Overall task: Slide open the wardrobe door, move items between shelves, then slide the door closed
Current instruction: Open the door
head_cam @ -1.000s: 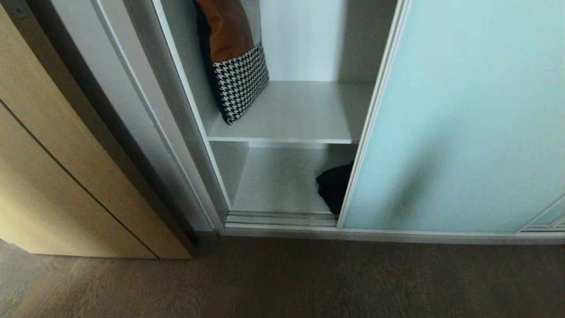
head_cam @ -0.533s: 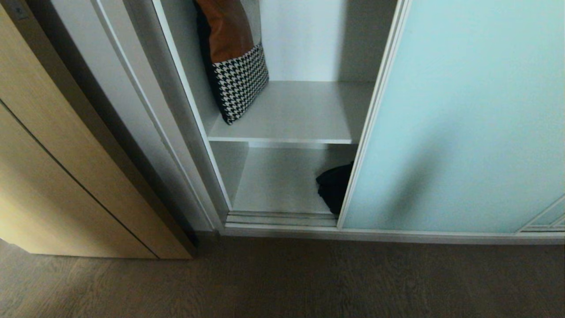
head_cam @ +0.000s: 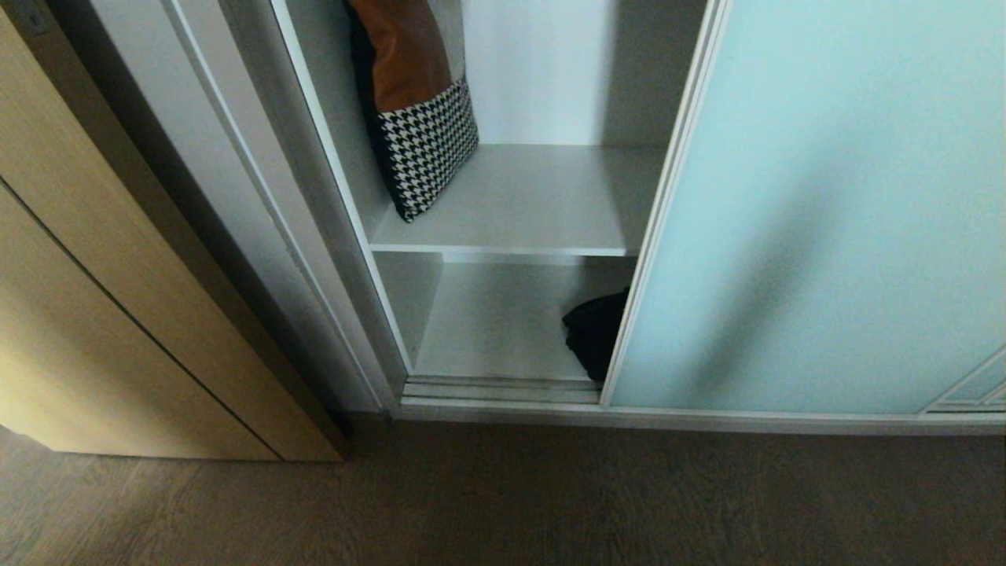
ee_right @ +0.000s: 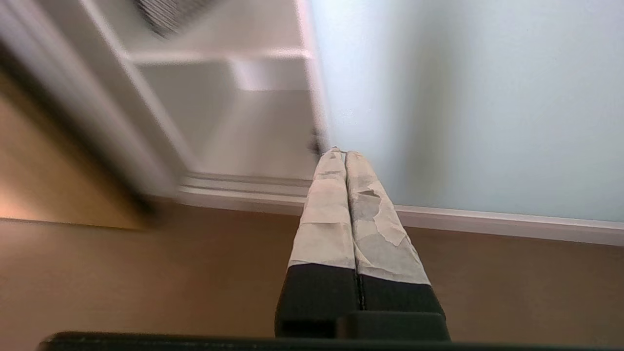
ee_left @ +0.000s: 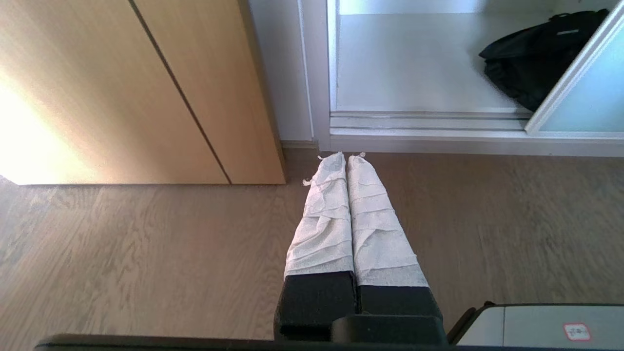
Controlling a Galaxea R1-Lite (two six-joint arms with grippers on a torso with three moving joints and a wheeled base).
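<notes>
So from my end the sliding wardrobe door (head_cam: 817, 212) is slid partway open, and the black bag (head_cam: 595, 330) sits on the lower shelf (head_cam: 503, 322) half tucked behind the door's silver edge, while a houndstooth-and-brown pillow (head_cam: 420, 118) leans in the left corner of the upper shelf (head_cam: 534, 204). Left gripper (ee_left: 347, 157) is pinched closed on nothing, hanging over the wood floor (ee_left: 146, 253) in front of the door track. Right gripper (ee_right: 341, 152) is also pressed together and empty, pointing at the door's left edge low down.

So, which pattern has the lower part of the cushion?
Black-and-white houndstooth on the cushion, under a brown upper part; the head view shows it best.
</notes>
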